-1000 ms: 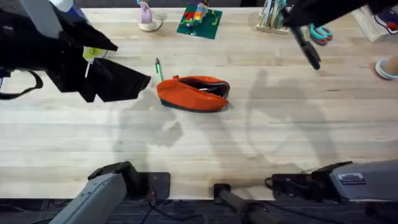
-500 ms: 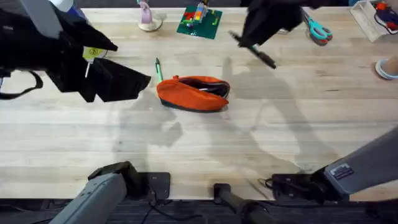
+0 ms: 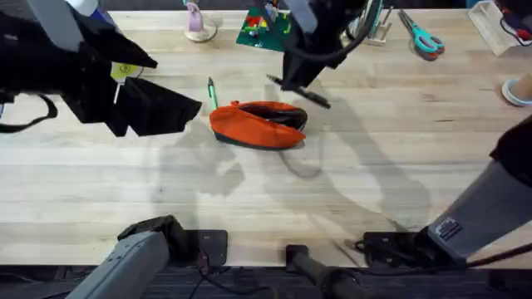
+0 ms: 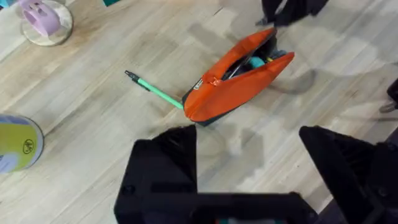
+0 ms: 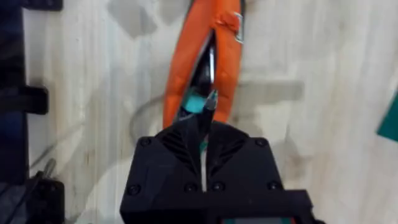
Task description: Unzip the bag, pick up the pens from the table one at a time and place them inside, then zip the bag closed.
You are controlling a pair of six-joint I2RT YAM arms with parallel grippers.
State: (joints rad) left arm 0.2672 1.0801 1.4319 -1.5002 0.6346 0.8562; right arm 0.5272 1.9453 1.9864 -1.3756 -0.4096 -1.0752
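In the overhead view the bag [image 3: 258, 124] lies on the table [image 3: 249, 199] just left of centre, its long axis running from 9 o'clock to 3 o'clock, the zipper open along the upper side and a dark slot showing toward the 3 o'clock end. The right gripper [image 3: 298, 83] hangs just beyond that end, at about 1 o'clock from the middle of the bag, pinching a black pen [image 3: 299, 91] whose barrel slants from 10 o'clock down to 4 o'clock. The right wrist view confirms the grip: the fingers are pressed together on the pen, with its tip [image 5: 210, 99] poking out directly above the open slot of the bag [image 5: 202, 62], and the slot runs straight ahead of the fingers, so the pen is roughly in line with the opening. The coming move therefore appears to be a short descent and release into the slot; the right arm is clearly the nearer one. The left gripper [image 3: 170, 108] hangs off the 9 o'clock end of the bag, fingers spread and holding nothing, as the left wrist view shows [image 4: 249, 168]. A green pen [image 3: 212, 91] lies on the table at 10 o'clock from the bag, one end touching or tucked under it [image 4: 155, 92]; which cannot be determined. A teal object inside the slot cannot be identified.
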